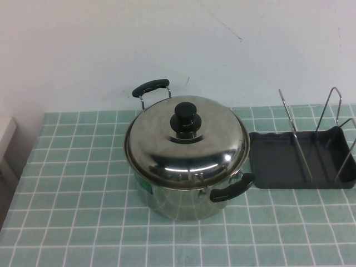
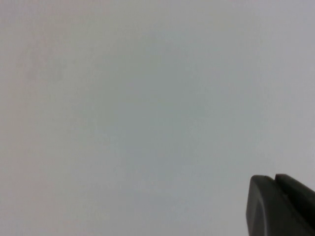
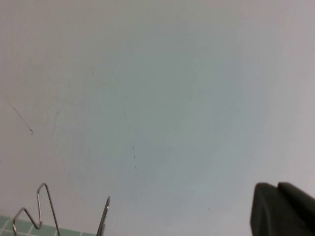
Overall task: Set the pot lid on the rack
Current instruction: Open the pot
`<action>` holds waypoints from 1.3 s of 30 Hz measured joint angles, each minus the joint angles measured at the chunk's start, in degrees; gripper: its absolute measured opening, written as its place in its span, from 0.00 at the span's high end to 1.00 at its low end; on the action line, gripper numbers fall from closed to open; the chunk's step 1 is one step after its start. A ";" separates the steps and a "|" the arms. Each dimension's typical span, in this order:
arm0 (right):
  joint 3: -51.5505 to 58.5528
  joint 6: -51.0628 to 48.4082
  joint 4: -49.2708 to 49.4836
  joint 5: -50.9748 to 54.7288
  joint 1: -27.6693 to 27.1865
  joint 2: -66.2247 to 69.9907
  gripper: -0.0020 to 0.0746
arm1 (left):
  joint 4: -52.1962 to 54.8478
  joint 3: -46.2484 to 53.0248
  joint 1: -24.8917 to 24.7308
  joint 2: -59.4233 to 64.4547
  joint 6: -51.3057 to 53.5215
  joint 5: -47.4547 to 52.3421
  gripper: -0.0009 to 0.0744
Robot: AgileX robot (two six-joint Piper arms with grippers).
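No readable text in any view.
A small green sticker (image 1: 146, 186) sits low on the shiny round stainless-steel pot (image 1: 183, 197), just under the rim of the domed steel pot lid (image 1: 186, 142); whatever is printed on it cannot be made out.
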 joint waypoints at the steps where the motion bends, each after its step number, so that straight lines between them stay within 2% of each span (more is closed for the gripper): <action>1: 0.00 0.00 0.00 -0.11 0.00 0.17 0.98 | 1.26 -0.26 0.00 2.38 -1.41 -3.33 0.99; 7: 3.04 -0.75 0.00 -4.32 0.00 0.54 0.98 | 20.56 -0.39 0.00 20.18 -15.60 -28.42 0.99; 11: 5.78 -1.02 0.00 -4.59 0.00 0.54 0.98 | 28.93 -0.91 0.00 34.18 -18.91 -43.93 0.98; 13: 6.39 -1.02 0.00 -4.81 0.00 0.54 0.98 | 30.03 -1.85 0.00 40.69 -19.51 -48.13 0.94; 16: 6.50 -1.02 0.00 -4.81 0.00 0.54 0.98 | 31.14 -4.85 0.00 49.42 -21.07 -52.80 0.78; 20: 6.50 -1.23 -0.34 -3.66 0.00 0.54 0.98 | 36.55 -10.94 -0.45 59.73 -23.20 -54.40 0.44; 22: 6.50 -1.23 -0.68 -3.36 0.00 0.54 0.98 | 39.13 -14.24 -1.77 63.90 -24.01 -54.40 0.31; 24: 6.50 -1.23 -0.91 -3.09 0.00 0.54 0.98 | 40.77 -17.90 -4.31 67.47 -24.14 -54.27 0.23; 28: 6.50 -1.23 -1.22 -2.68 0.00 0.62 0.98 | 41.44 -24.55 -10.02 74.18 -22.58 -48.62 0.19; 31: 6.50 -1.23 -1.45 -2.68 0.00 0.66 0.98 | 37.87 -27.93 -13.13 78.07 -19.68 -44.27 0.18; 39: 6.50 -1.23 -1.49 -2.68 0.00 0.66 0.98 | 32.26 -33.76 -15.93 87.57 -17.34 -41.13 0.18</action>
